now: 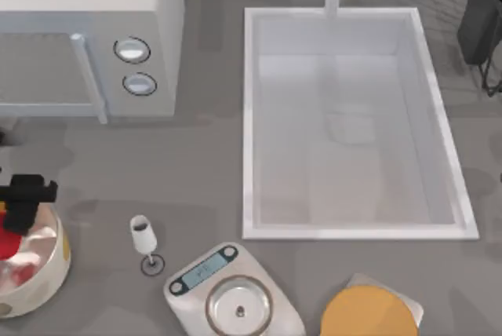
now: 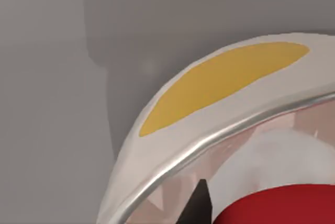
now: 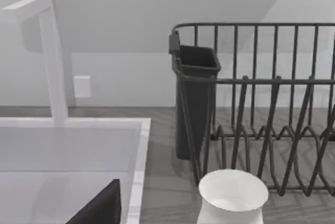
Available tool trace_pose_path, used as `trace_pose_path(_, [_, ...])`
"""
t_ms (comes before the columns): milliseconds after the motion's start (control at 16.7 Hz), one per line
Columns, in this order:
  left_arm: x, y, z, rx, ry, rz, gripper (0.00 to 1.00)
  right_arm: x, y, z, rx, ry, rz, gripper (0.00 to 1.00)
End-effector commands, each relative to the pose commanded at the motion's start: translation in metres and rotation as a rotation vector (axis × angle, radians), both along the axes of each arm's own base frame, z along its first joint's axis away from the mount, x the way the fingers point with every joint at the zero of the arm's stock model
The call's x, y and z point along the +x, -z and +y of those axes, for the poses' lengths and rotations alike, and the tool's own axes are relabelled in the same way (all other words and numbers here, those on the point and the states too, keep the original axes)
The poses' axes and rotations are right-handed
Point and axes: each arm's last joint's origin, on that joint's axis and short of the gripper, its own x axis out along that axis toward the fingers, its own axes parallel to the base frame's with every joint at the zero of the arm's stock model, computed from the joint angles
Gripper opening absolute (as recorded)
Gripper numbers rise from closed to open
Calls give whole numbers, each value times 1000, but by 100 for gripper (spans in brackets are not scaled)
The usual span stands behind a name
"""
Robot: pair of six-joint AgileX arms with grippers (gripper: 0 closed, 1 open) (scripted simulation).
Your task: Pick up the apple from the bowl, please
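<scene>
1. The desk carries a sink at the centre right and a microwave at the top left.
2. The bowl, cream with yellow-orange spots, sits at the desk's far left edge near the bottom. A kitchen scale and a flat orange disc lie along the bottom edge.
3. My left gripper hangs over the bowl's upper rim, just above the apple. I cannot tell whether its fingers are spread or closed.
4. The apple is at the bowl's left side; the left wrist view shows its red top under the rim.
5. A wine glass stands just right of the bowl.
6. My right arm is parked at the top right by the dish rack.
7. My judgement: I probably have the apple gripped and am lifting it out of the bowl, though the grip itself can't be confirmed. If so, only raising it clear remains.
</scene>
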Motion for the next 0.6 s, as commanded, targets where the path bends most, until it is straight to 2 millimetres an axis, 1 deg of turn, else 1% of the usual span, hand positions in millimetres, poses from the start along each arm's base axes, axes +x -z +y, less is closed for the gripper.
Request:
trace_pose_path(120, [11, -32, 1, 0, 0, 5, 0, 0, 0, 0, 0, 0, 0, 100])
trace_pose_path(300, [18, -93, 1, -1, 0, 21, 0, 0, 0, 0, 0, 0, 0, 100])
trace_pose_path(480, [8, -153, 0, -1, 0, 25, 0, 0, 0, 0, 0, 0, 0, 100])
trace_pose_path(600, [-4, -185, 0, 0, 0, 12, 0, 0, 0, 0, 0, 0, 0, 100])
